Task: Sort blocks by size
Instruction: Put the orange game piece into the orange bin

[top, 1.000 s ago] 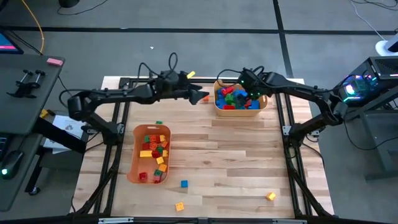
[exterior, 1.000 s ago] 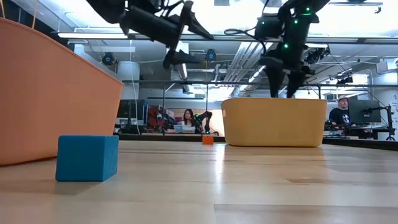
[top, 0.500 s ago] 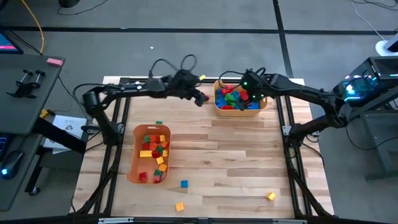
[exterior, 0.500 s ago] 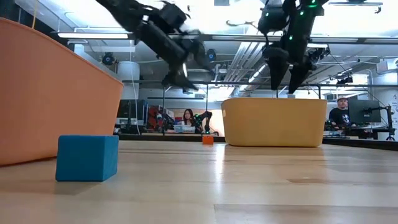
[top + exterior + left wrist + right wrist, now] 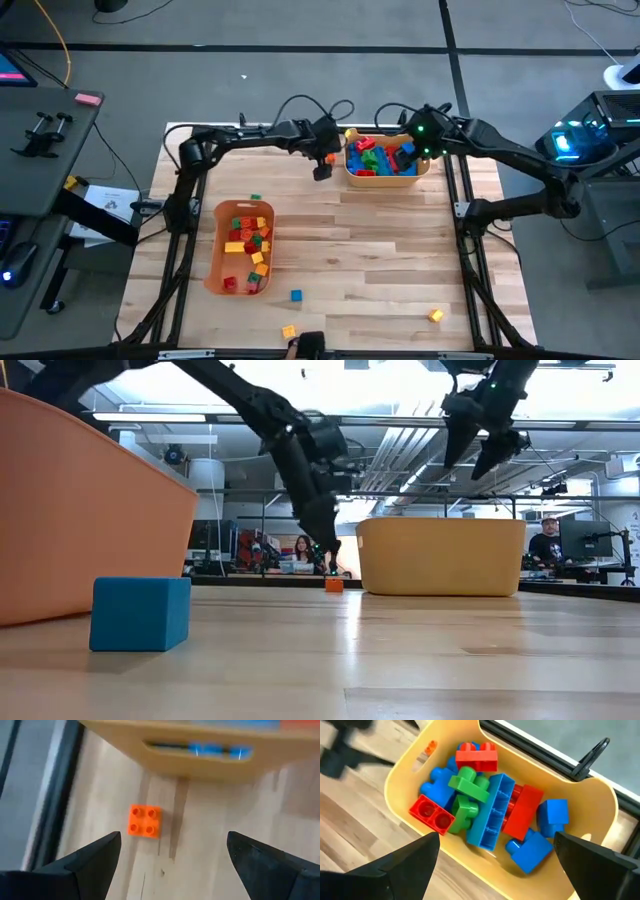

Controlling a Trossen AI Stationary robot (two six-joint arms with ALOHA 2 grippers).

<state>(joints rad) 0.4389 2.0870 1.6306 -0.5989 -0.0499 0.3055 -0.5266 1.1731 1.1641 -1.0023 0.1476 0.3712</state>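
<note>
A small orange studded block (image 5: 145,821) lies on the table beside the yellow bin (image 5: 384,178), and also shows in the low view (image 5: 334,585). My left gripper (image 5: 172,865) is open, pointing down just above this block (image 5: 329,157), with a finger on either side and touching nothing. My right gripper (image 5: 495,865) is open and empty above the yellow bin (image 5: 600,820), which holds several larger red, blue and green blocks (image 5: 492,810). An orange bin (image 5: 240,245) holds several small blocks.
Loose small blocks lie on the table: a green one (image 5: 256,198), a blue cube (image 5: 296,295) that is close in the low view (image 5: 140,613), and two yellow ones (image 5: 289,331) (image 5: 436,315). People sit in the room beyond the table.
My left gripper has gone mostly straight down, tipping from level to pointing down over the orange block beside the yellow bin. My right gripper has risen above the yellow bin.
</note>
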